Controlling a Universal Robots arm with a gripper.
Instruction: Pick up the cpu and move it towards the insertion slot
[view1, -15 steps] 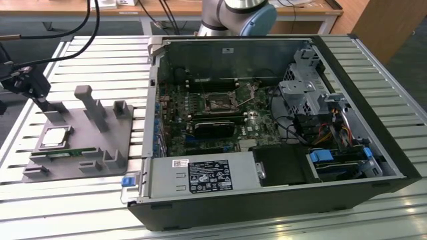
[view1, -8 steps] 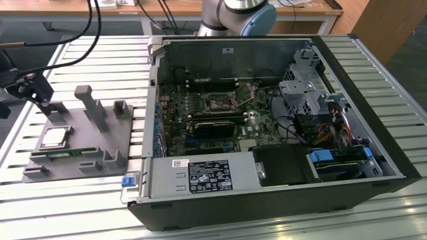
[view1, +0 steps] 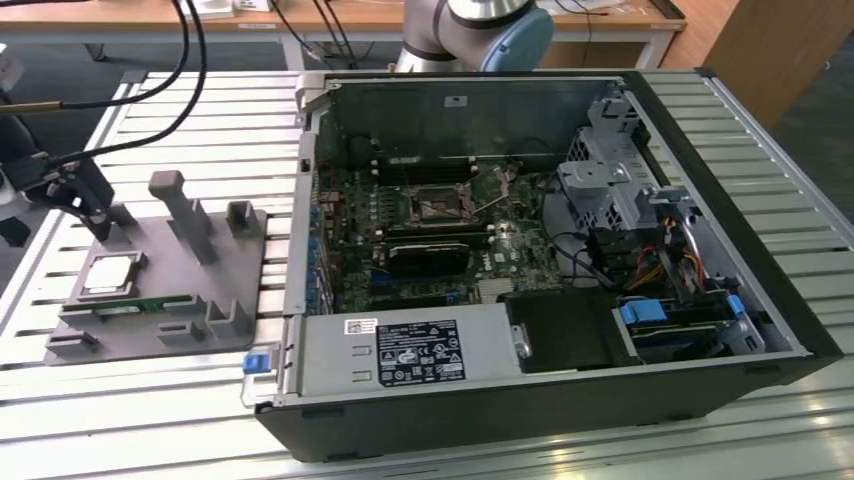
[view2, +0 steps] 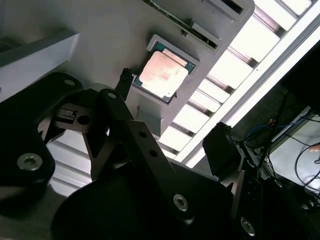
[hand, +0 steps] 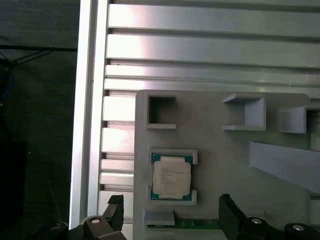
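The claw (hand: 171, 200) hung over the grey holder plate (hand: 220, 155) with its two dark fingers (hand: 116, 210) spread wide, pinching nothing. The cpu (hand: 171, 176) lay flat in its shallow pocket on that plate, shiny top up, near the fingertips but untouched. A green memory stick (hand: 195, 226) lay just beside it. In the exterior view the plate sat on the slatted table (view1: 134, 420), to the exterior view's left of the open computer case (view1: 534, 400). The insertion slot (view1: 438, 208) sat inside the case, well apart from the cpu.
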